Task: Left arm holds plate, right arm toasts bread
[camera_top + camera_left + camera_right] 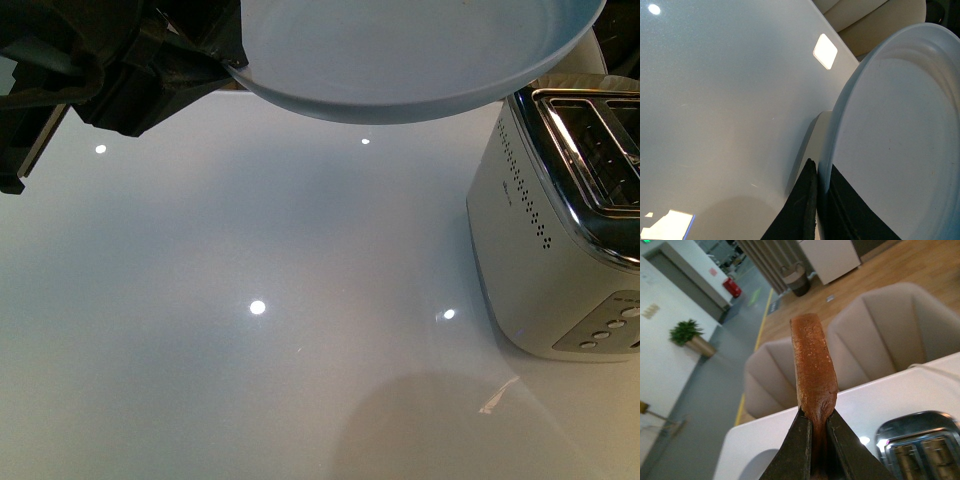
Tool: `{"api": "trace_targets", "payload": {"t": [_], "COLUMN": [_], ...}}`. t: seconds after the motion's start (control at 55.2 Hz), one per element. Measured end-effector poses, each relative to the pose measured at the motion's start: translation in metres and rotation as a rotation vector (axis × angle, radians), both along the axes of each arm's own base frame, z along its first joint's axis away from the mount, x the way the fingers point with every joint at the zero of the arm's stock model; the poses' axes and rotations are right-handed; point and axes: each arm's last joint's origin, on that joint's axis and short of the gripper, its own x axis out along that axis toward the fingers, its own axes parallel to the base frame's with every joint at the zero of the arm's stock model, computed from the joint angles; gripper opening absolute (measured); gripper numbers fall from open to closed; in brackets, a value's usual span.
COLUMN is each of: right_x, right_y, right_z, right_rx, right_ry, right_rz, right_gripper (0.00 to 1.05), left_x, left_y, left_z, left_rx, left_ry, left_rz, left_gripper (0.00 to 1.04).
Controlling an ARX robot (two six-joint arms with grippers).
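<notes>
The pale blue-grey plate hangs in the air at the top of the front view, above the white table. My left gripper is shut on its rim at the left; in the left wrist view the black jaws pinch the plate edge at the gripper. My right gripper is shut on the bread, seen edge-on with its tan crust, held high in the air. The right arm does not show in the front view. The plate is bare.
A white and chrome two-slot toaster stands at the table's right side; its slots also show in the right wrist view. The glossy white table spreads below. Beige chairs stand beyond the table's far edge.
</notes>
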Motion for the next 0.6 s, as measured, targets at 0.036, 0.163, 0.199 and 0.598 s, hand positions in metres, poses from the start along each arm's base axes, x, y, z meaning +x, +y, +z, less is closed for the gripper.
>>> {"api": "trace_targets", "payload": {"t": [0.036, 0.163, 0.199, 0.598], "right_x": [-0.001, -0.002, -0.002, 0.013], "right_y": [-0.001, -0.002, -0.001, 0.017], "right_z": [-0.003, -0.023, -0.03, -0.103], "right_rx": [-0.04, -0.169, -0.195, -0.412], "right_ry": [0.004, 0.031, 0.043, 0.195], "right_rz": [-0.023, -0.082, -0.091, -0.086], "right_gripper": [0.03, 0.03, 0.03, 0.03], "left_x": [0.0, 0.0, 0.0, 0.0], "left_y": [0.0, 0.0, 0.0, 0.0], "left_z": [0.0, 0.0, 0.0, 0.0], "left_rx": [0.0, -0.001, 0.0, -0.001], "left_ry": [0.0, 0.0, 0.0, 0.0], "left_rz": [0.0, 0.0, 0.0, 0.0], "left_gripper": [0.03, 0.03, 0.03, 0.03]}}
